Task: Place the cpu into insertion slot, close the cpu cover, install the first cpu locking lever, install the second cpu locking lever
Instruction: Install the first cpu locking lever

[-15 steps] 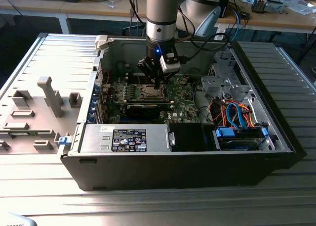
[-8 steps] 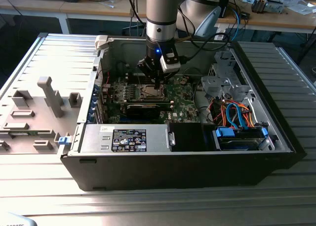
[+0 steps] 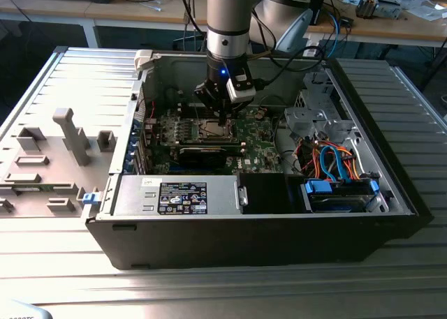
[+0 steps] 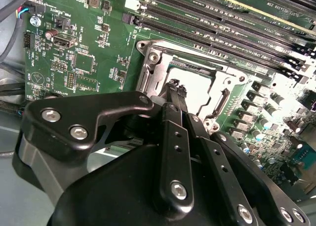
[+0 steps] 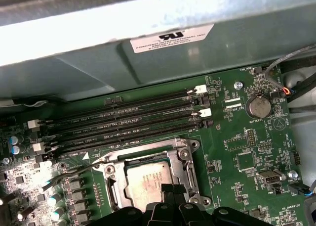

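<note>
A robot arm reaches down into an open computer case [image 3: 391, 193] lying on its side on a ribbed grey metal tabletop [image 3: 209, 291], its black hand [image 4: 177, 95] poised over the insertion slot [image 5: 148, 179] on the green motherboard [image 5: 247, 157]. The cpu [image 5: 148, 181], silver face up, sits inside the slot, framed by the cpu cover [image 5: 185, 159] that lies flat around it. The hand's fingers are pressed close together with their tips at the cpu's edge; they hold nothing. Just beside the slot run four long black memory slots [image 5: 128, 122], and on the slot's other side stands a row of small silver capacitors [image 5: 64, 196]. A round coin battery [image 5: 257, 106] sits farther from the slot, near a corner of the board. A thin metal lever [image 5: 69, 174] angles away from the slot's corner. Within the case, a silver-grey power-supply box [image 3: 181, 195] with a black label lies near the slot, with a blue drive bracket [image 3: 339, 191] and orange and blue cables [image 3: 328, 158] beyond it. A grey plastic fixture [image 3: 66, 134] stands outside the case. Wooden workbenches [image 3: 391, 26] fill the background.
</note>
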